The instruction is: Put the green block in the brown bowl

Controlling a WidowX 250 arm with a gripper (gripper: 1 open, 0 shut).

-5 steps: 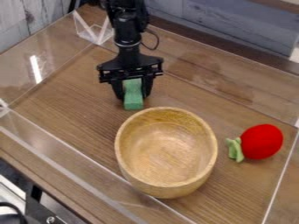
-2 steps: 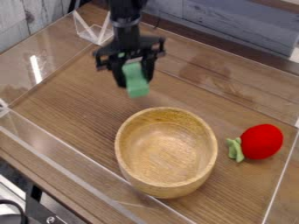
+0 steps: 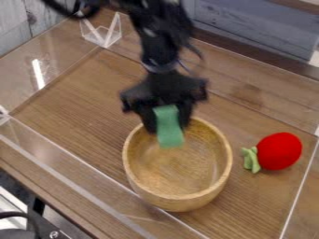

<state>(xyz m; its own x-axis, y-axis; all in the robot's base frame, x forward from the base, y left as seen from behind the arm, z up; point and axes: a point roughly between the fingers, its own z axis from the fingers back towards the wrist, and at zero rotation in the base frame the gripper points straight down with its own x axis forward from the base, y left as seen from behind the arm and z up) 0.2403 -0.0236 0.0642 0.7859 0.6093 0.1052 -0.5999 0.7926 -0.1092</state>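
Black and smeared by motion blur, the claw point(image 3: 163, 119) is hanging above the far part of the brown bowl point(image 3: 228, 155). Its fingers are standing partly open, only as wide as the piece between them, and are gripping the green block point(image 3: 169, 132). The exact contact faces are not showing clearly.

The block is pointing its free end down toward the bowl's hollow, and appears to be hanging above the bowl's floor; its exact height is not showing. That hold is, in my judgement, serving the release: the lower end is staying free of the fingers, so opening them should be letting the block drop straight inside. The carrying step is nearing completion; lowering slightly and moving toward the bowl's middle would be giving more margin from the far rim, where a knock is the likeliest fault.

The bowl is sitting upright on the wooden bench point(image 3: 62, 131), its wide mouth facing up to receive the block. To the right of the bowl, just beside it, the red toy fruit point(image 3: 281, 150) is lying with its green leaf point(image 3: 251, 160) toward the rim, outside the drop area and needing no handling.
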